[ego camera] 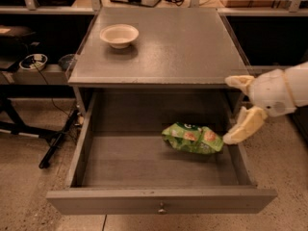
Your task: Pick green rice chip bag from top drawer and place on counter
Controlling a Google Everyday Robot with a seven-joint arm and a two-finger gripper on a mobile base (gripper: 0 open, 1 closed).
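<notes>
The green rice chip bag [192, 138] lies on the floor of the open top drawer [159, 201], right of its middle. My gripper [237, 110] is at the drawer's right side, just right of the bag and a little above it. Its two cream fingers are spread apart and hold nothing. One finger is level with the counter's front right corner; the other reaches down to the bag's right end. The counter [183, 47] is the grey top above the drawer.
A cream bowl [119, 35] stands at the counter's back left. Shelves with cables run behind the cabinet. Black stand legs [53, 141] and a small dish [32, 61] are at the left. Speckled floor surrounds the drawer.
</notes>
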